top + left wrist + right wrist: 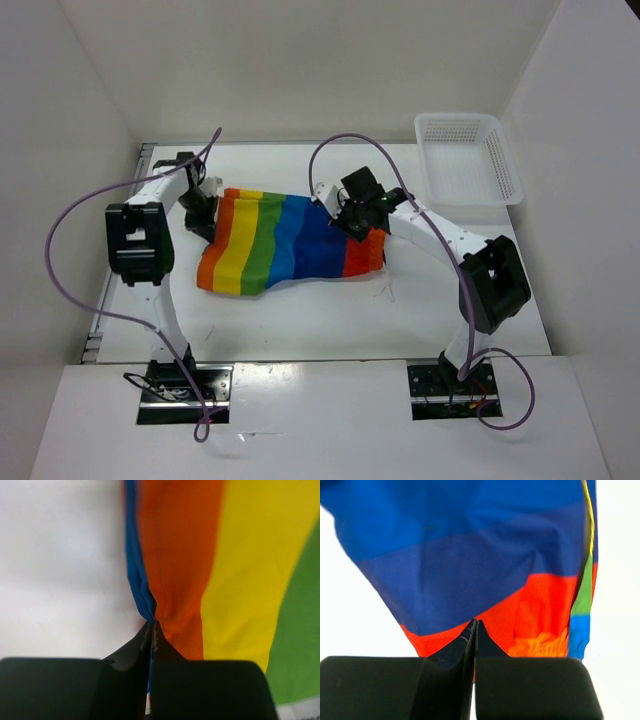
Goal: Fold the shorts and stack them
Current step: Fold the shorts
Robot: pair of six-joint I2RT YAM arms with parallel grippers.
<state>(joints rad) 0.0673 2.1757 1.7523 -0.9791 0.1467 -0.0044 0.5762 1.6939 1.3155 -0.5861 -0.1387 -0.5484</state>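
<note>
The rainbow-striped shorts [285,243] are spread across the middle of the table, orange and yellow stripes at the left, blue in the middle, red at the right. My left gripper [203,213] is shut on the shorts' left edge; in the left wrist view [151,625] the jaws pinch cloth where blue meets orange [180,555]. My right gripper [352,222] is shut on the shorts' right part; in the right wrist view [473,625] the jaws pinch the red stripe under the blue cloth [470,555]. The drawstring hangs from the red end.
A white mesh basket [466,157] stands at the back right corner of the table. White walls close in the left, back and right sides. Purple cables loop over both arms.
</note>
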